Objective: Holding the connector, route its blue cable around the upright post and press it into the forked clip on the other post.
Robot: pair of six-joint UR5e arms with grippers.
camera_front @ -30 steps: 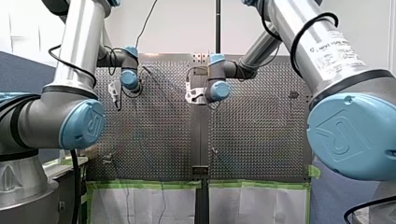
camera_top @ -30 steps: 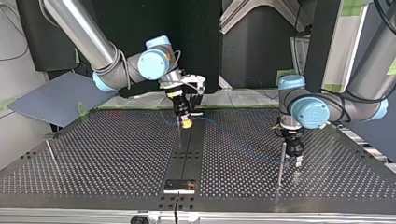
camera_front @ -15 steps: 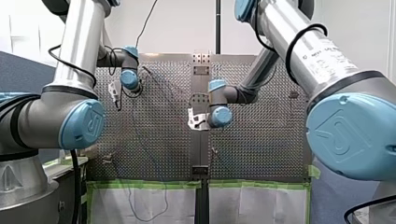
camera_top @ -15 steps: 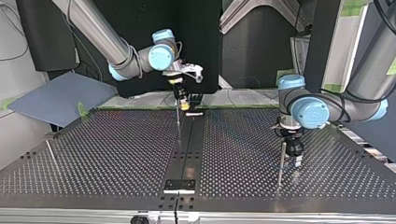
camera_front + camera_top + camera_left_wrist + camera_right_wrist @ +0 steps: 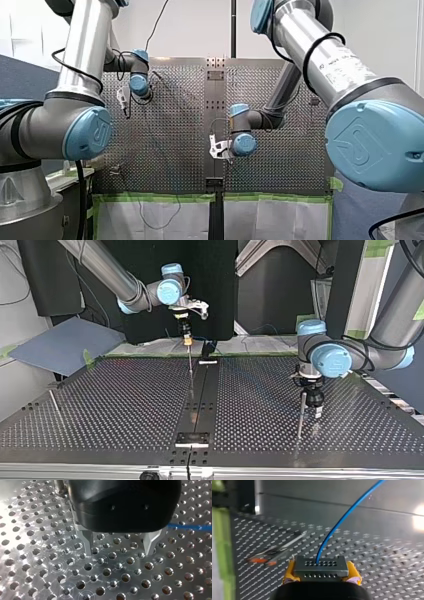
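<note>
In the right wrist view my right gripper (image 5: 321, 574) is shut, its yellow pads (image 5: 354, 575) on the dark grey connector (image 5: 321, 567). The blue cable (image 5: 342, 522) runs out of the connector, up and away. In the top view that gripper (image 5: 186, 338) hangs above a thin upright post (image 5: 190, 367) at the table's far middle. My left gripper (image 5: 118, 551) is open, its metal fingers apart over the perforated plate with nothing between them. A stretch of blue cable (image 5: 185, 526) lies beside it. In the top view it (image 5: 313, 409) stands close to a second post (image 5: 301, 415).
A dark strip (image 5: 200, 400) runs down the table's middle to a small black plate (image 5: 192, 439). Another thin rod (image 5: 54, 402) leans at the top view's left. Green tape (image 5: 155, 198) lines the table edge in the front view.
My right arm has carried the connector toward the front view's bottom, which is up and back in the top view, pulling the cable along. My left arm has stayed put.
</note>
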